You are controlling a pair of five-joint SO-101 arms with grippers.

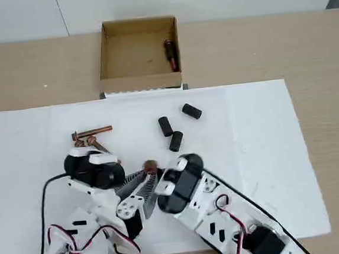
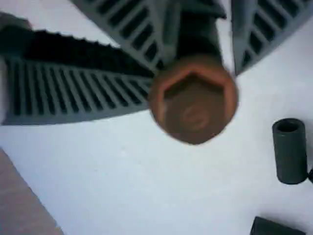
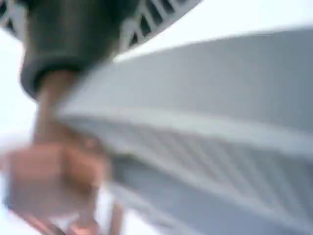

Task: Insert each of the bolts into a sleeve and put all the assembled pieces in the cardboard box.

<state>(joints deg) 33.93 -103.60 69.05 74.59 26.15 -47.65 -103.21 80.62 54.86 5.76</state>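
Left claw (image 2: 198, 63) is clenched on a black sleeve (image 2: 198, 29) with 1 copper bolt (image 2: 193, 105) in it, near the white sheet (image 1: 267, 154) front edge. Right claw (image 1: 162, 176) sits just beside; its state I cannot tell.

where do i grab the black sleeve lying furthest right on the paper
Take the sleeve at mid-length, across its round sides, coming straight down from above. It lies flat and slanted, apart from the nearest other sleeve, so there is room on both sides; set the grip square to its long axis.
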